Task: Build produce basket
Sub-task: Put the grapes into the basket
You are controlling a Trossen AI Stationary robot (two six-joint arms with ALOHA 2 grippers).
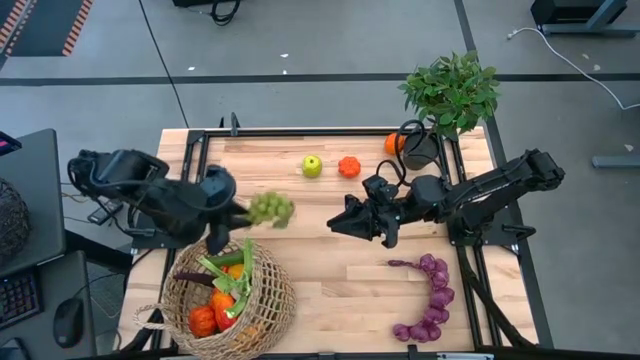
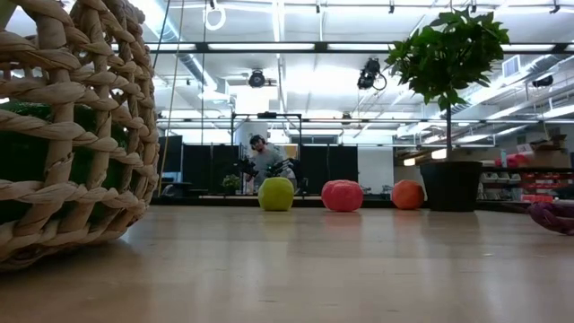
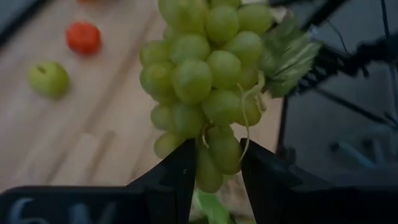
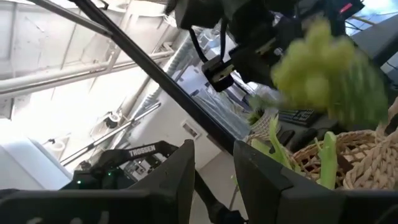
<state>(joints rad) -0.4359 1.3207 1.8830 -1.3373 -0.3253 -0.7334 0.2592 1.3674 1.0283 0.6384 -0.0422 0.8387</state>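
Looking down, we see the left gripper (image 1: 243, 212) at centre left, its fingers (image 3: 180, 180) clamped on the green grapes (image 1: 271, 208), held above the basket (image 1: 270, 300) at lower left; the right gripper (image 1: 340, 225), mid-frame, has its fingers slightly parted on nothing; purple onions (image 1: 432, 298) lie at lower right.

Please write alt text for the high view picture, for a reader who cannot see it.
Seen from above, the left claw holds green grapes over the wooden table, just beyond the wicker basket of produce. The right claw hangs open mid-table; purple onions, a green apple and a potted plant remain outside.
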